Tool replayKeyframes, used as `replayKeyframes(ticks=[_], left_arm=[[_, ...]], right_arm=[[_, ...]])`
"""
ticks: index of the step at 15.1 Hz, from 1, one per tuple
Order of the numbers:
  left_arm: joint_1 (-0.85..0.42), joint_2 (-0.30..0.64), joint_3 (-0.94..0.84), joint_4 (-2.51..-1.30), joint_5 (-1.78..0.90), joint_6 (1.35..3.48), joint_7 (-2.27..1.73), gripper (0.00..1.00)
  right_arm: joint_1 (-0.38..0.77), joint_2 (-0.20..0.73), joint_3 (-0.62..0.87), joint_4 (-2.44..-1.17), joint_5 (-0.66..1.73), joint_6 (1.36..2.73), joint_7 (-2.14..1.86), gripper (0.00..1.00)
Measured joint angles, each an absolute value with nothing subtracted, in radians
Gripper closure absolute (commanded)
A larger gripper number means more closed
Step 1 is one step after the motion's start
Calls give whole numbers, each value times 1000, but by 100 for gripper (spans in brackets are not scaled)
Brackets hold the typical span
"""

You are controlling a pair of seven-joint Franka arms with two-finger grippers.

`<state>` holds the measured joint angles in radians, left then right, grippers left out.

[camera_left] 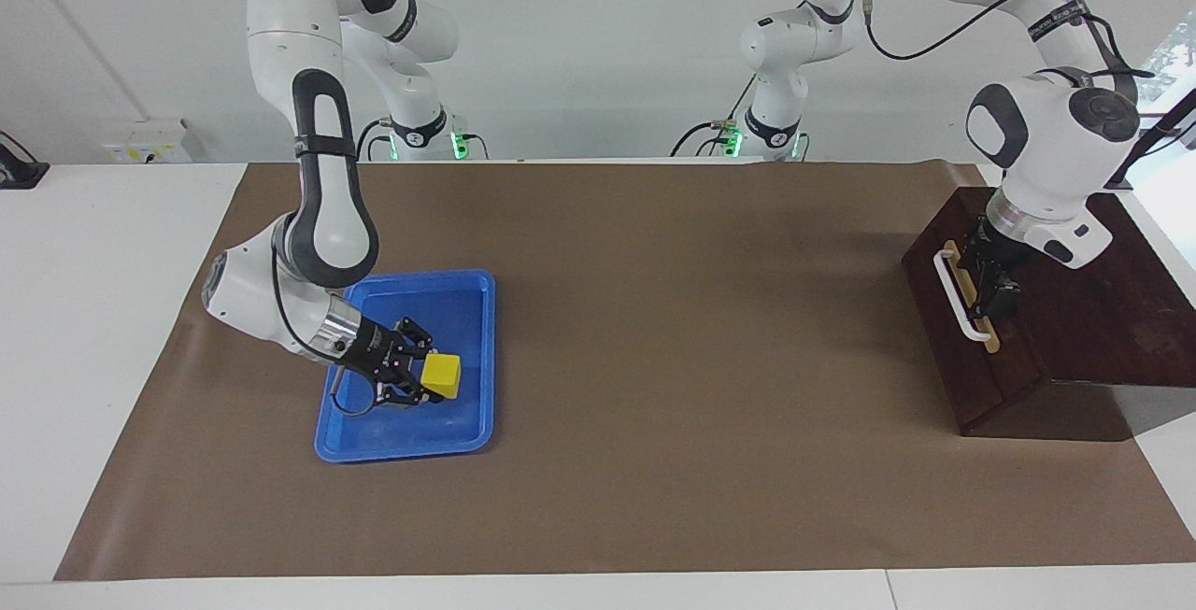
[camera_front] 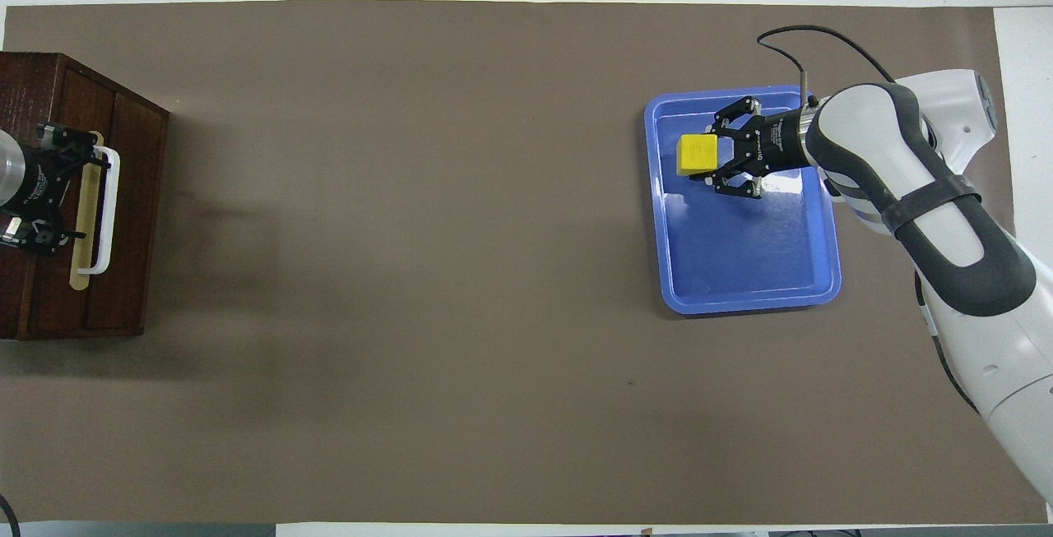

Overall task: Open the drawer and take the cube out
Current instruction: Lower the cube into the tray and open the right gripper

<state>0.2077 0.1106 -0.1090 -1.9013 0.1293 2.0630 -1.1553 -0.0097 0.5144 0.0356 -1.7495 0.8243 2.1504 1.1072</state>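
The small yellow cube [camera_left: 442, 375] is between the fingertips of my right gripper [camera_left: 425, 380], which is shut on it low over the floor of the flat blue tray [camera_left: 467, 306]. In the overhead view the cube [camera_front: 696, 155] sits at the tip of the right gripper [camera_front: 712, 155], in the part of the tray [camera_front: 744, 274] farther from the robots. The dark wooden drawer [camera_left: 972, 358] looks shut; no pale interior shows. My left gripper [camera_left: 989, 290] hangs open right beside its white bar handle [camera_left: 955, 297], which also shows in the overhead view [camera_front: 109, 208] next to the left gripper [camera_front: 70, 190].
The dark wooden box [camera_left: 1103, 311] stands at the left arm's end of the brown mat [camera_left: 654, 311]. The blue tray lies at the right arm's end. The right arm's wrist leans low over the tray's edge.
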Motion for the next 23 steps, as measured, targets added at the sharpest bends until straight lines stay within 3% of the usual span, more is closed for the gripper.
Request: replayKeyframes(ticks=[7,8,10,19,23], left_arm=[[111,18,-127,-1855,121,1828,-987,0],[104,8,-128,-1839,105,1783,-914,0],[102,0,-126,-1799,66,1701,-739,0],[56,3,-159,-1748,49,1533,-190,0],[53,0,-162,-1704,43,1503,-112,0]], right_arm=[[-3,529,36,-1789,824,2180,1101,100],[-3,529,36,-1790,824,2181,1100,70],[-3,528,36,-1790,824,2181,1100,1],[-3,514,36,-1791,824,2179,1095,0],[-6,426,33,-1770,783,2083,1095,0]])
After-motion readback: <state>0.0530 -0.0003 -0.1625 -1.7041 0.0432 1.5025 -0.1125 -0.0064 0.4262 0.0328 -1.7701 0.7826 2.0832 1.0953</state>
